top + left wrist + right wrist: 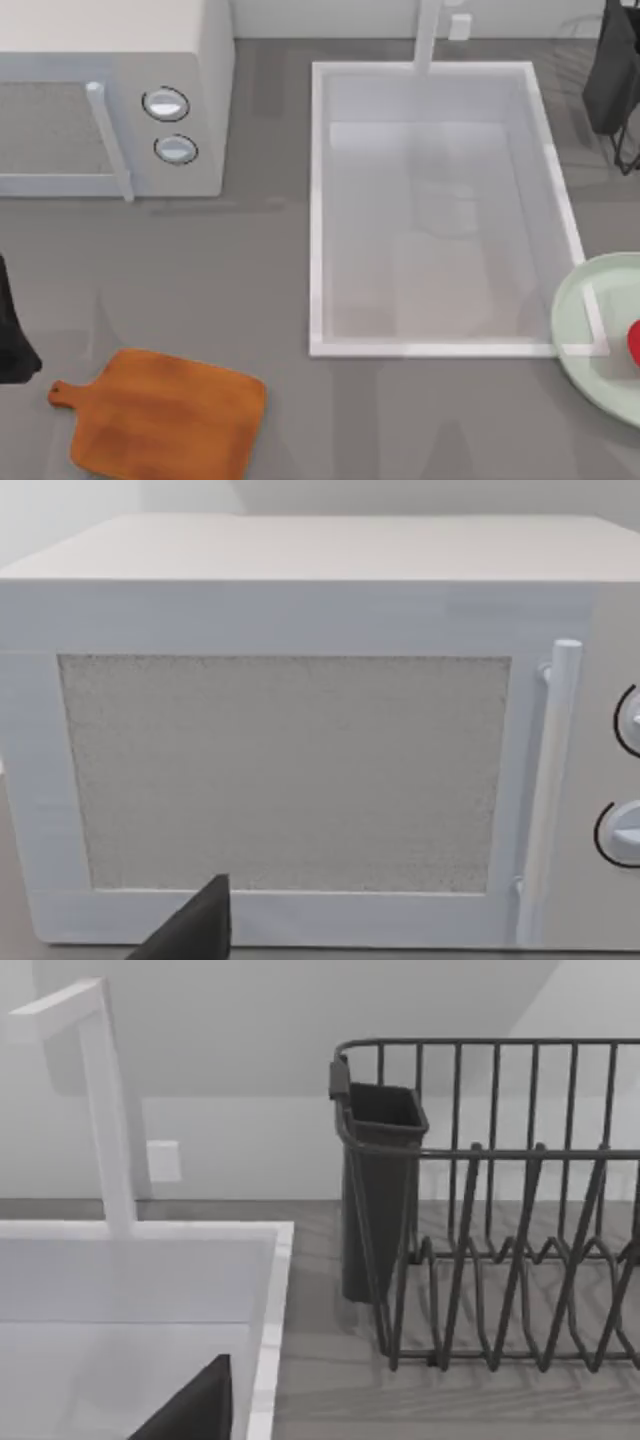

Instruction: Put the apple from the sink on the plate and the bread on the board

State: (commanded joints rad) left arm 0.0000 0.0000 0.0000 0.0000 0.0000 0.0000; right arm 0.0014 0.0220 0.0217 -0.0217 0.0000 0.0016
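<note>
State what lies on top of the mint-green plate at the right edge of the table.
A red apple sits on the plate, cut off by the top view's edge. The plate overlaps the sink corner, whose rim shows through it.

- The orange-brown wooden cutting board point(165, 412) near the table's front left corner showed streaky grain and a matt finish.
- The large white rectangular sink point(320, 210) looked smooth, its pale floor faintly glossy.
- The dark wire dish rack point(500, 1210) looked like thin metal.
- The white microwave's point(300, 600) door panel was speckled, rough-looking.
</note>
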